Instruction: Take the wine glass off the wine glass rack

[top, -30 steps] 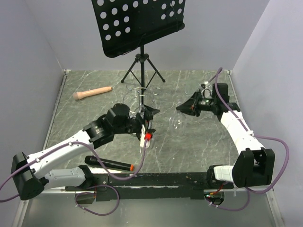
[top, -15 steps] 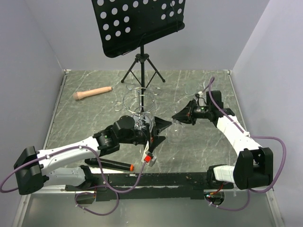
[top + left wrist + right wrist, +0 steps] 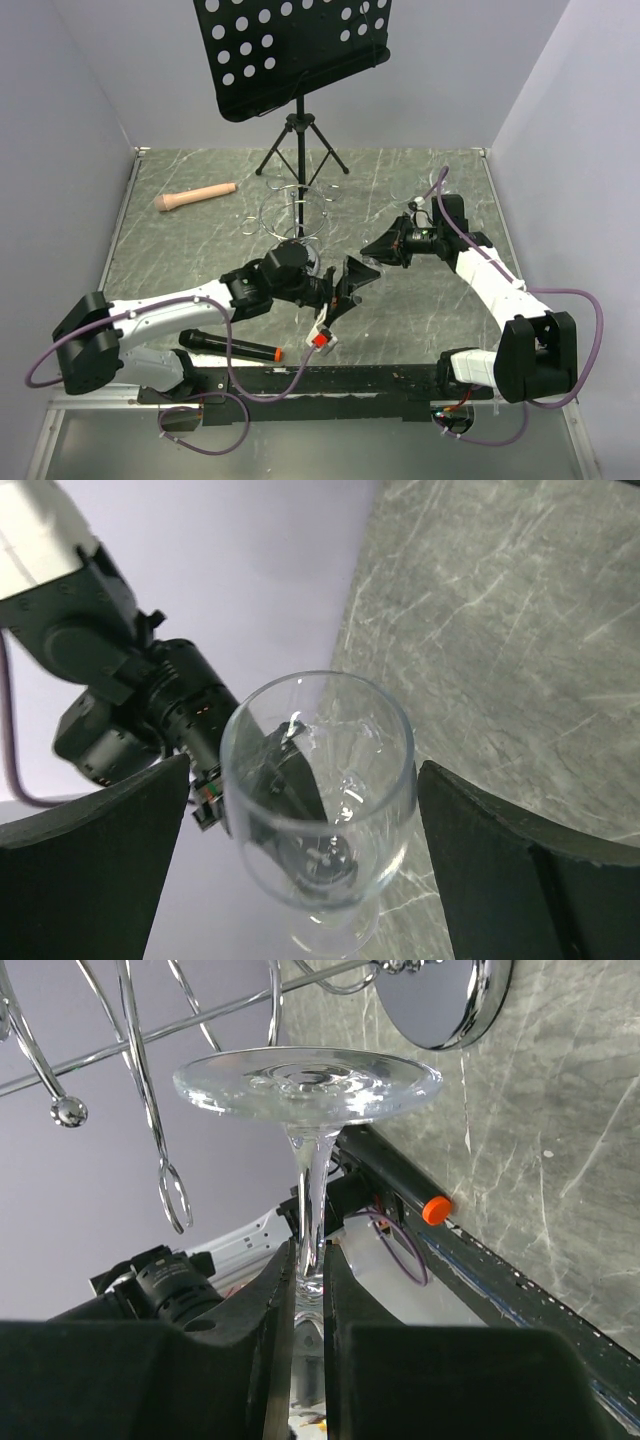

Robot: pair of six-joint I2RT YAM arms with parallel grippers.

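Grey marbled worktop [image 3: 420, 310] runs between pale walls, and I'm working near its middle. My right end effector [image 3: 305, 1265] is clamped on the stem of the wine glass [image 3: 307, 1078], a jaw pressed to either side, with the glass held on its side. The foot faces the wine glass rack [image 3: 452, 998] and sits close by the chrome wire loops. From the wrist view I cannot tell whether it touches them, though from above the glass lies to the right of the rack, apart from its post. My left end effector [image 3: 305, 770] stands wide apart, one jaw on each side of the bowl, touching neither side as far as I can see.

I judge the take-off done: the glass looks out of the ring and carried clear. The next move calls for the left jaws to close on the bowl, while the right keeps its hold.

The bowl is empty, and I see no other glass hanging on the rack. Further out stand a black music stand [image 3: 290, 60] at the back, a beige microphone [image 3: 195, 197] at the left rear and a black microphone [image 3: 230, 348] by the arm bases.
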